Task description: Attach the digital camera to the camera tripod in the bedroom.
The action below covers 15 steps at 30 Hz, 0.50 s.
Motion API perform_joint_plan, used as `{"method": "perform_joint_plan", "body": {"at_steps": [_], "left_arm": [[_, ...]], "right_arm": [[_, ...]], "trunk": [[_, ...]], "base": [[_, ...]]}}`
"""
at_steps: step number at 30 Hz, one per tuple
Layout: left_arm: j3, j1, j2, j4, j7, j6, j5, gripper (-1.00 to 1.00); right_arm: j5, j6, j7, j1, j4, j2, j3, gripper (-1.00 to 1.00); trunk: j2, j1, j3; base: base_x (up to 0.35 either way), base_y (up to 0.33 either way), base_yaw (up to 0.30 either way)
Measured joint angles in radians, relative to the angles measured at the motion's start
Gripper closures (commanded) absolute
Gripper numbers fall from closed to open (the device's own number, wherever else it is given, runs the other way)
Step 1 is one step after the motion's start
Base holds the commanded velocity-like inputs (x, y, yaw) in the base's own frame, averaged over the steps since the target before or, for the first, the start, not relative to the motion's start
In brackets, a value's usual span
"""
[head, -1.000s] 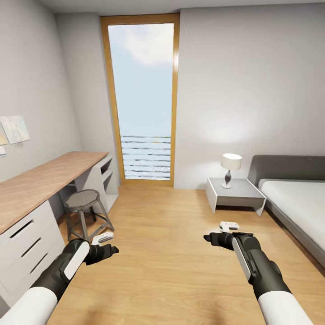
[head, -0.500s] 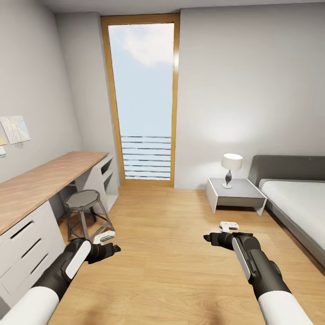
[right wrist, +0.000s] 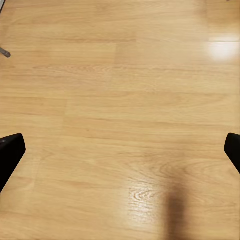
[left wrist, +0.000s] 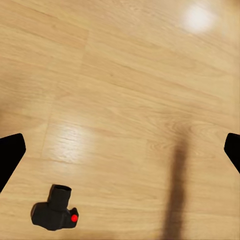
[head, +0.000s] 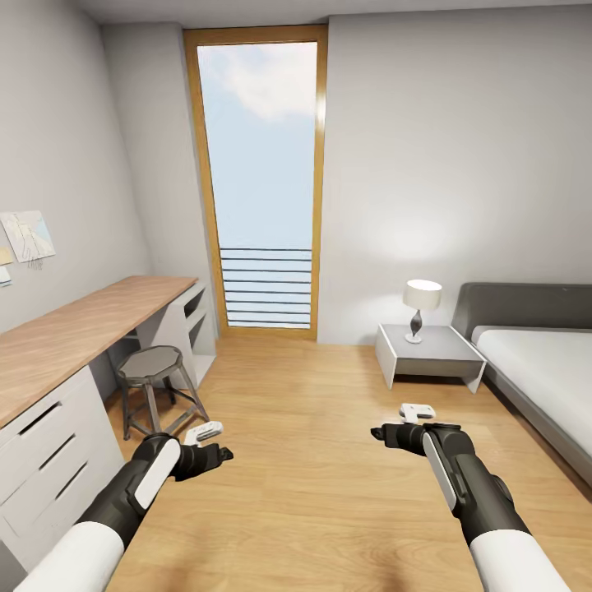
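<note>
Your left gripper hangs over the wood floor with its 2 fingers spread wide, 1 black fingertip at each side edge of the left wrist view. The digital camera lies on the floor in the lower left of that view, red dot showing, apart from both fingertips and not between them. Your right gripper is spread just as wide over bare planks and holds nothing.

In the head view both arms reach forward and low: the left gripper in the lower left, the right gripper right of centre, forearms bent, well apart from each other.

Farther on you have 1 stool at the desk on the left, 1 bedside table carrying 1 lamp, 1 bed at the right edge, and 1 tall window in the far wall.
</note>
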Motion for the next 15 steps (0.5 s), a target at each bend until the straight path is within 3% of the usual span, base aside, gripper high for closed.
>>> {"method": "perform_joint_plan", "body": {"at_steps": [4,15], "left_arm": [[0.000,0.000,-0.001,0.000,0.001,0.000,0.000,-1.00],[0.003,0.000,0.000,0.000,0.000,-0.001,0.000,-1.00]], "right_arm": [[0.000,0.000,0.000,0.000,0.000,0.000,0.000,-1.00],[-0.002,0.000,0.000,0.000,0.000,0.000,0.000,-1.00]], "trunk": [[0.000,0.000,0.000],[-0.077,0.042,-0.034]], "base": [[0.000,0.000,0.000],[0.000,0.000,0.000]]}}
